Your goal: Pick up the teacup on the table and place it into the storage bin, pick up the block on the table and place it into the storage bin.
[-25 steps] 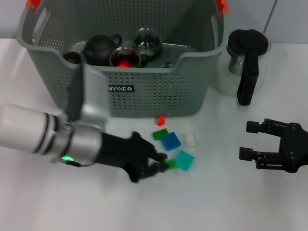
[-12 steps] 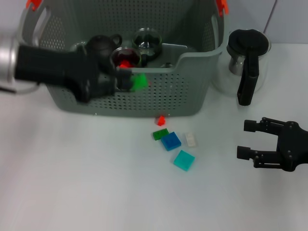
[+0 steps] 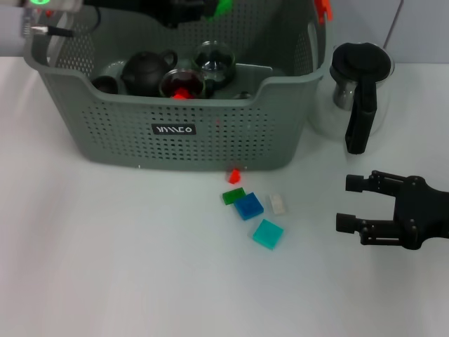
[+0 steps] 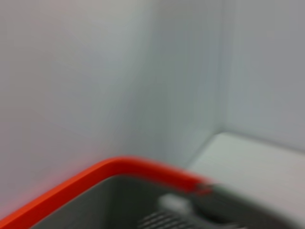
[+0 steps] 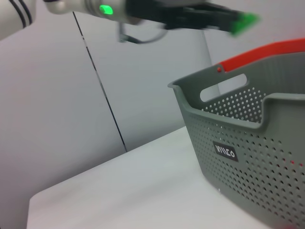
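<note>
Overhead, seemingly gripped: green block [image 3: 223, 7].

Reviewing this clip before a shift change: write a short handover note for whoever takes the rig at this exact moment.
Left gripper: above the storage bin, shut on a green block, not yet released.
Right gripper: open, idle over the table on the robot's right.
In the bin: teapot and glass cups.
Left on the table: red, dark green, blue, clear and teal blocks.

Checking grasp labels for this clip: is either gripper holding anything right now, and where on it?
The left gripper holds a green block by one end, above the storage bin. The right gripper is open and empty.
</note>
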{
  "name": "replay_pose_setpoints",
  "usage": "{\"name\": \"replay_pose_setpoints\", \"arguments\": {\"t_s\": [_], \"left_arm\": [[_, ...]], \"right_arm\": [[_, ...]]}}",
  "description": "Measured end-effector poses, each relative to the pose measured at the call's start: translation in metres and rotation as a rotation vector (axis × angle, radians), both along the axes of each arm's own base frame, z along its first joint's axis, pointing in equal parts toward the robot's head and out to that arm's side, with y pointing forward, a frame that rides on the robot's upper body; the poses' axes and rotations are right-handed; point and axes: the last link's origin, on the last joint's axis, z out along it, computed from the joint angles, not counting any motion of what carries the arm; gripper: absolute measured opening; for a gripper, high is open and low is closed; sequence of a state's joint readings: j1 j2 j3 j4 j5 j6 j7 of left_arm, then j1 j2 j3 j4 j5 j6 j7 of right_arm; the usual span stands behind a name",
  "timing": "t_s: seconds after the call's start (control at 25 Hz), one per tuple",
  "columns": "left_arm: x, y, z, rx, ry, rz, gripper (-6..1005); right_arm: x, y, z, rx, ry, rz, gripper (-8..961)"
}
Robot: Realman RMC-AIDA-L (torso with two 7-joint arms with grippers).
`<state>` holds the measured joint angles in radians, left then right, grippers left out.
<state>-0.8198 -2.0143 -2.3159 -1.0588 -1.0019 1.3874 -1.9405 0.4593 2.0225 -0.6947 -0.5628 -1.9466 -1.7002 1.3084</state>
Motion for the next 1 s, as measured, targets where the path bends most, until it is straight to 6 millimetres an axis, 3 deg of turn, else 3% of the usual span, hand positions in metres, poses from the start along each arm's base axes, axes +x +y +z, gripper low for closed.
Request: {"name": "replay_pose_setpoints", "arguments": {"t_s": [0.12,0.28,0.44,0.64,0.8,0.92,1.0], "left_arm": [[-0.01,0.019,-0.016,0.068,0.063,0.095,176],[-0.024,0.026,-0.038,0.074,0.137,0.153,176],[-0.025,0.024,-0.039,0.069,0.112,0.201,175],[-0.023,0.019,-0.023,0.107,0.05,0.213,199],[-0.023,-0.007,-0.001,0.137,-0.058,0.138,295],[-0.034,-0.04,0.013,0.13,-0.13,0.059,546],[-0.05,-0.063,0.013,0.102,-0.151,0.011,603]], "right_arm": [[0.0,0.0,0.0,-0.003,0.002,0.003,912],[0.0,-0.001,0.0,-0.003,0.001,0.001,912],[0.0,0.0,0.0,-0.002,0.0,-0.001,912],[0.0,0.001,0.0,-0.002,-0.001,0.001,912],[0.0,0.0,0.0,0.0,0.0,-0.002,912],[0.001,0.0,0.001,0.005,0.0,-0.006,912],[0.002,0.0,0.001,0.008,-0.001,-0.007,912]]}}
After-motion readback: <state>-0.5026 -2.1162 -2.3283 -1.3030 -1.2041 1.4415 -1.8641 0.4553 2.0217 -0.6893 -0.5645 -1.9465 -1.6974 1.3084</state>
